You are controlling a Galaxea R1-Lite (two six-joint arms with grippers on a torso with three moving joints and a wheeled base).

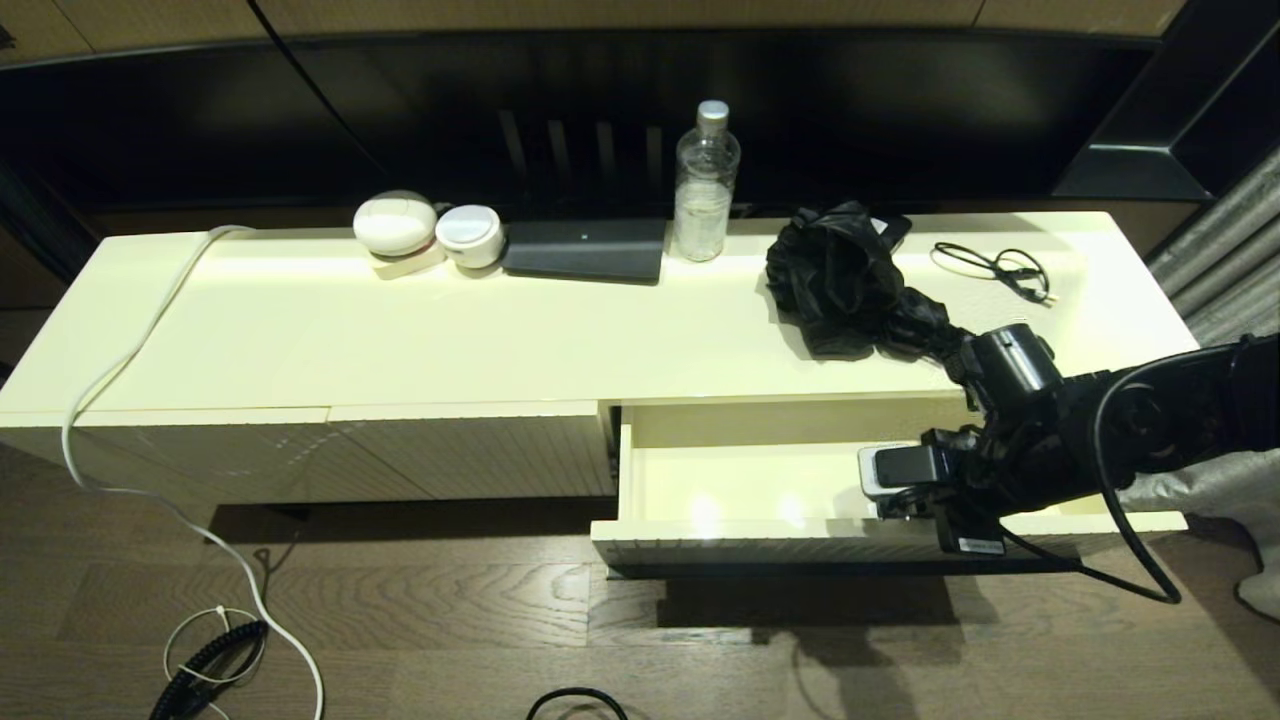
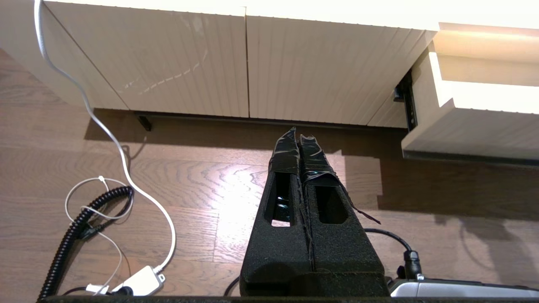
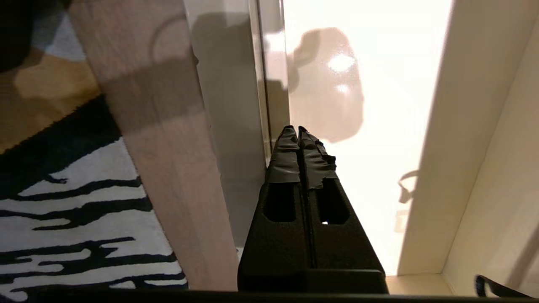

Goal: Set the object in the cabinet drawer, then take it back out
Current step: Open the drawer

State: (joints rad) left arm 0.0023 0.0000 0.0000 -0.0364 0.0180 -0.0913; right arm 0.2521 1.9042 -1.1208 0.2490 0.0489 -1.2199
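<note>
The black folding umbrella lies as a loose bundle on the cabinet top, right of centre, behind the pulled-out drawer. Its handle end points toward my right arm, which reaches in from the right over the drawer's right half. In the right wrist view my right gripper is shut and holds nothing; it hangs just inside the drawer's front wall, over the bare cream drawer floor. My left gripper is shut and empty, parked low over the wooden floor, left of the drawer.
On the cabinet top stand a clear bottle, a flat black box and two white round objects. A thin black cable lies at the right. A white cord runs down to the floor. A striped rug lies beside the drawer.
</note>
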